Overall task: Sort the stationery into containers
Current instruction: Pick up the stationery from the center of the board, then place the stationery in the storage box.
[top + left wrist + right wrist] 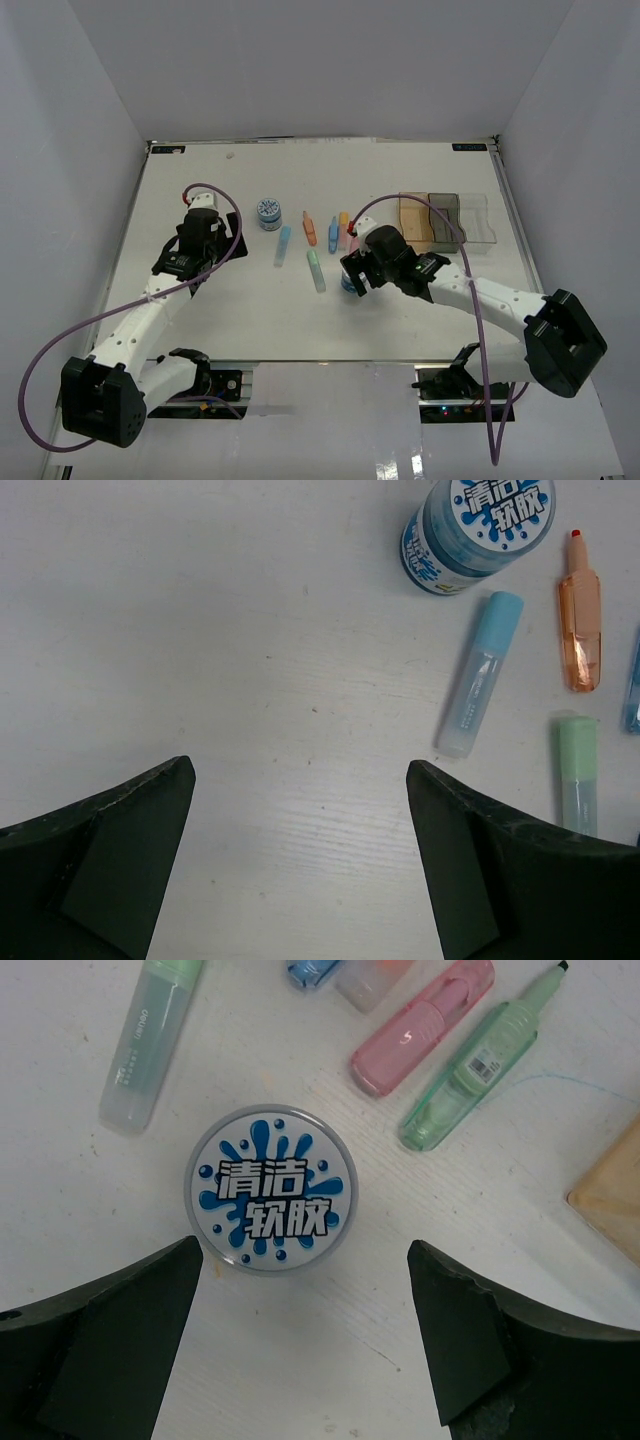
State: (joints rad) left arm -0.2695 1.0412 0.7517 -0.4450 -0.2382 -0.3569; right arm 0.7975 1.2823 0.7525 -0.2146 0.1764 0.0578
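Overhead, the right gripper [352, 277] hides all but a blue sliver of the tub [347, 287] beneath it. On the right wrist camera, a blue stick [312, 970] and an orange stick [372, 978] ahead of that gripper run off the top edge; the amber bin [612, 1195], to its right, shows one corner. Ahead-right of the left gripper [300, 768], a second tub [478, 525] is clipped at the top; a green stick [577, 770] is partly hidden behind its right finger [520, 880].

This is looking like a robotics lab test cell: plain white panels [320, 70] are enclosing a white table [230, 310] on 3 sides, and 2 arms, left arm [145, 318] and right arm [490, 295], are trailing purple cables [239, 225].
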